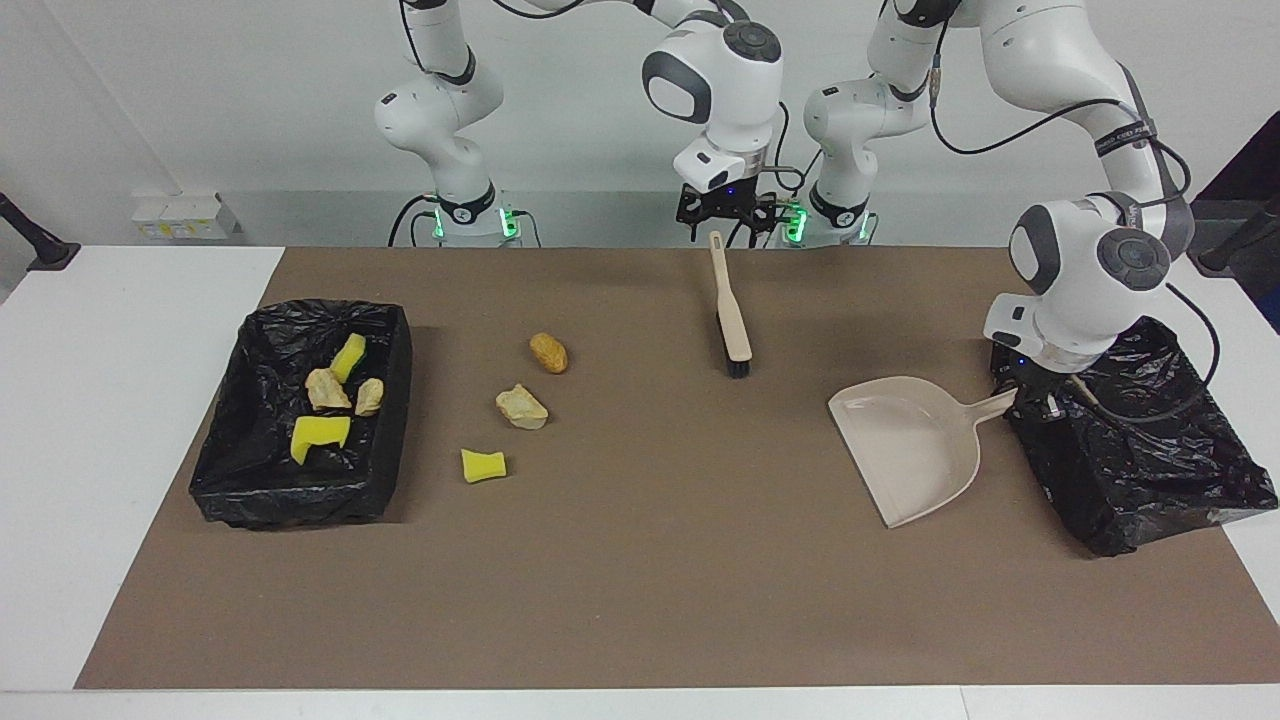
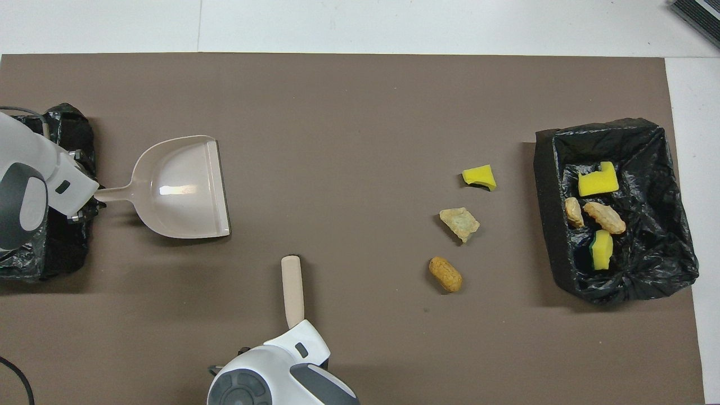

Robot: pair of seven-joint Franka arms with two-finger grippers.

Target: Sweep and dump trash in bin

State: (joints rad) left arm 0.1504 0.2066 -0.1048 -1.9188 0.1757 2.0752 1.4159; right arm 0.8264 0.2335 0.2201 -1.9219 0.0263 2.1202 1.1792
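Three pieces of trash lie on the brown mat: a brown lump (image 1: 548,352) (image 2: 445,274), a beige lump (image 1: 521,407) (image 2: 459,223) and a yellow foam chunk (image 1: 483,465) (image 2: 479,176). Several more sit in the black-lined bin (image 1: 290,500) (image 2: 545,214) at the right arm's end. My left gripper (image 1: 1025,392) (image 2: 84,202) is shut on the handle of the beige dustpan (image 1: 915,445) (image 2: 180,188), whose mouth faces the trash. My right gripper (image 1: 728,228) hangs open just above the handle end of the beige brush (image 1: 733,320) (image 2: 292,287).
A second black-bagged box (image 1: 1130,470) (image 2: 62,253) stands at the left arm's end, right under my left wrist. In the overhead view my right wrist covers the brush's handle end. Bare mat lies between the dustpan and the loose trash.
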